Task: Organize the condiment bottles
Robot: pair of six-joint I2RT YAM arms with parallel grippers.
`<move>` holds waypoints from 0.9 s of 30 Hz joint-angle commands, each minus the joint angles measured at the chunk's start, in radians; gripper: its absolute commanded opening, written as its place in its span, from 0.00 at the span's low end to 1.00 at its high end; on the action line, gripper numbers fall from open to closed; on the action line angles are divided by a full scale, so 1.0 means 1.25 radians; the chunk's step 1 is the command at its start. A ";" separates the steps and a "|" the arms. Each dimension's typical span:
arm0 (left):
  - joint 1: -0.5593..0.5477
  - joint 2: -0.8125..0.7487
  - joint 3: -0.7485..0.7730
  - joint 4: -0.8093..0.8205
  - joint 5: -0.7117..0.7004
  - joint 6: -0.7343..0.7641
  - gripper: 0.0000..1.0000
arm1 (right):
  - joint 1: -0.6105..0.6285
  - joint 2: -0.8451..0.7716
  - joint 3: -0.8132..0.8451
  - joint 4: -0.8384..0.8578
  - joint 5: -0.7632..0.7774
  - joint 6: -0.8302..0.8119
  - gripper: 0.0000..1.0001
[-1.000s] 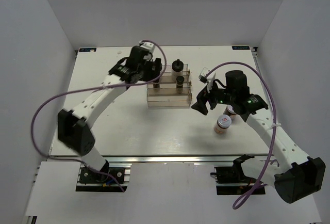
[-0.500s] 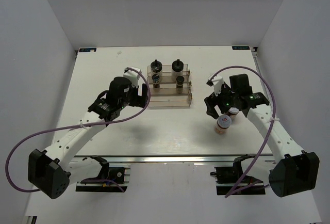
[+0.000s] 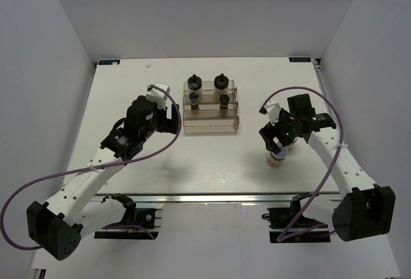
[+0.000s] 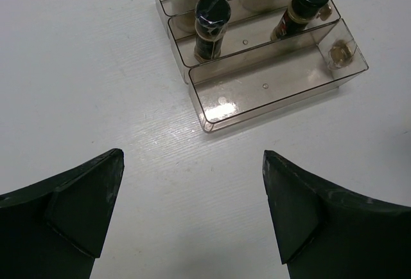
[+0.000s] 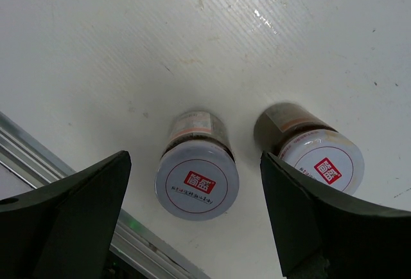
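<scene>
Four condiment bottles stand in the clear stepped rack (image 3: 210, 119) (image 4: 276, 89): two pale ones with black knob tops (image 3: 196, 83) (image 3: 221, 81) on the back step, and two dark ones with black caps (image 4: 212, 22) (image 4: 303, 4) on the middle step. My left gripper (image 3: 173, 119) (image 4: 192, 155) is open and empty, left of the rack's front. Two brownish jars with red-marked white lids (image 5: 197, 179) (image 5: 324, 166) stand on the table at the right. My right gripper (image 3: 277, 143) (image 5: 194, 157) hovers open above them. The left jar (image 3: 277, 159) lies between the fingers' line, and the right jar sits partly behind one finger.
The rack's front, lowest step (image 4: 257, 102) holds no bottle. The table's near edge with its metal rail (image 5: 38, 157) runs close to the two jars. The white table (image 3: 128, 86) is walled on three sides.
My left arm has drawn back from the rack toward the near left, its gripper opening. My right gripper has moved nearer and lower, over the two white-lidded jars.
</scene>
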 commanded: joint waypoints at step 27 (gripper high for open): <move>-0.002 0.007 -0.008 0.004 -0.049 0.009 0.98 | -0.030 0.070 -0.093 -0.033 0.046 -0.188 0.84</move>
